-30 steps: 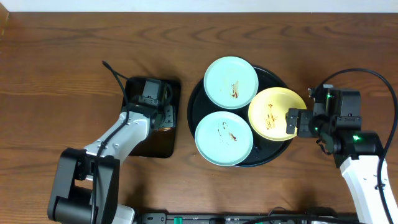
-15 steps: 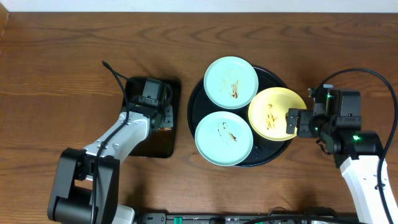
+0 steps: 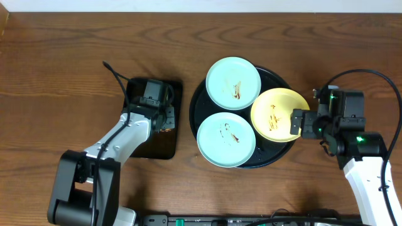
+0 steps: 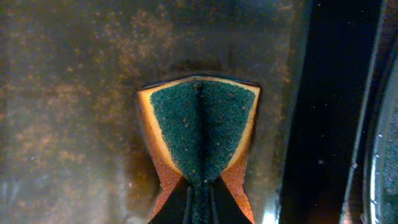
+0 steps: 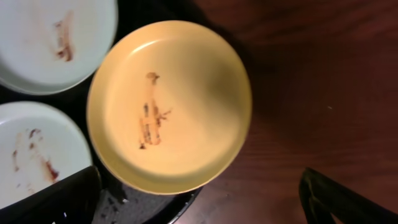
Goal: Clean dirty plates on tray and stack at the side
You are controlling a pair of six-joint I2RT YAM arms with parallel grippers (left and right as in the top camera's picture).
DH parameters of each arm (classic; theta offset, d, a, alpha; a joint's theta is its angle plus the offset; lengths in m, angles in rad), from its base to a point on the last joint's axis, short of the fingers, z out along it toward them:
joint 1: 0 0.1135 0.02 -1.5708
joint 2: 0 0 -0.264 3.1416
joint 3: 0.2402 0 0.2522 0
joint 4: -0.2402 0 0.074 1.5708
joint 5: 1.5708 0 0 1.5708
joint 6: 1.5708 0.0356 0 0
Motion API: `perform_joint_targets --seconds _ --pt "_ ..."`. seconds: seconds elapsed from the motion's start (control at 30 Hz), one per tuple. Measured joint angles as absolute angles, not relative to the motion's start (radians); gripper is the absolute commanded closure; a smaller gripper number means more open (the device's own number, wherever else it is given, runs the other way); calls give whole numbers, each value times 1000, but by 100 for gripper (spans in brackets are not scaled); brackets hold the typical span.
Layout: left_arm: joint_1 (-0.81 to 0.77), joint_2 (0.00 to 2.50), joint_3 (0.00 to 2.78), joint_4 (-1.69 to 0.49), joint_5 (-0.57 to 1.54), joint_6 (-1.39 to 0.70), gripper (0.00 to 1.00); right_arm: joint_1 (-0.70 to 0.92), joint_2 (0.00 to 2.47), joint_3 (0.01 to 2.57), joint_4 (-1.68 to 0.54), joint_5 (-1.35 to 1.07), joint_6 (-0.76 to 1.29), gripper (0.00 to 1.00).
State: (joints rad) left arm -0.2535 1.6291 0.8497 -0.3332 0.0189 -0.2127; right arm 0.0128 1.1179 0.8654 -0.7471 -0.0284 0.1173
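On the round tray (image 3: 274, 158), 3 smeared plates (image 3: 233, 83) wait.
Left jaws clamp the sponge (image 4: 202, 134) in the small tray (image 3: 160, 145); right jaws gape beside the yellow plate (image 5: 168, 106): steady its rim before scrubbing.

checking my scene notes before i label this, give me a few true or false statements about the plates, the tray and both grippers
1. The pale yellow round plate and both pale mint-blue round plates sit on the large round glossy black tray. True.
2. The yellow plate is clean. False: a brown smear runs across its middle.
3. The left gripper pinches an orange sponge with a dark green top. True.
4. The right gripper is shut on the yellow plate. False: its fingers are wide apart at the plate's edge and hold nothing.
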Motion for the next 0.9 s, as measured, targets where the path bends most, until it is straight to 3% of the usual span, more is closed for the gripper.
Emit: perform_joint_targets --seconds 0.13,0.23,0.33,0.37,0.43,0.9 --pt "-252 1586 850 -372 19 -213 93 10 1118 865 -711 10 141 5" --pt "-241 1534 850 -416 19 -213 93 -5 1125 865 -697 2 144 24" --pt "-214 1486 850 -439 28 -213 92 -38 1150 867 -690 -31 129 35" --pt "-205 1473 850 -441 39 -213 92 -59 1171 868 -688 -49 119 43" --pt "-187 1452 850 -442 62 -213 93 -90 1213 868 -686 -76 111 72" --pt "-164 1421 850 -443 155 -213 93 -155 1518 868 -551 -216 101 69"
